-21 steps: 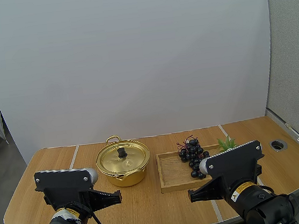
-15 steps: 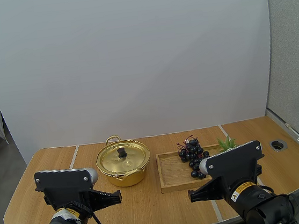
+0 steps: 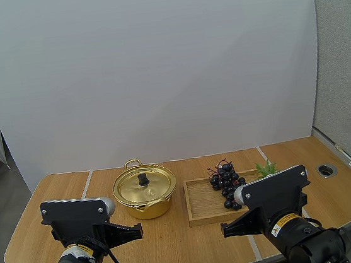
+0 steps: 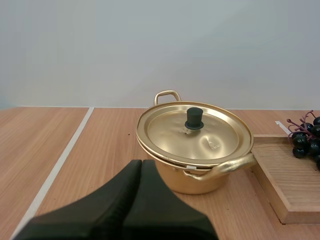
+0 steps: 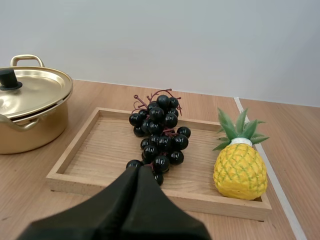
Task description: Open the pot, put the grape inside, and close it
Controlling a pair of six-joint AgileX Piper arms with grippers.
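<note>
A gold pot [image 3: 144,192] [image 4: 195,150] with its lid [image 4: 194,131] on and a black knob [image 4: 194,118] stands mid-table. A bunch of dark grapes [image 3: 227,184] [image 5: 159,136] lies in a wooden tray [image 3: 203,204] [image 5: 100,145] to the pot's right. My left gripper [image 3: 138,230] [image 4: 141,165] is shut, empty, well above the table in front of the pot. My right gripper [image 3: 226,230] [image 5: 138,170] is shut and empty too, just before the tray's near edge, pointing at the grapes.
A small toy pineapple [image 5: 240,160] [image 3: 267,169] stands at the tray's right end. A round hole [image 3: 326,169] sits in the tabletop at far right. Bare wood lies left of the pot.
</note>
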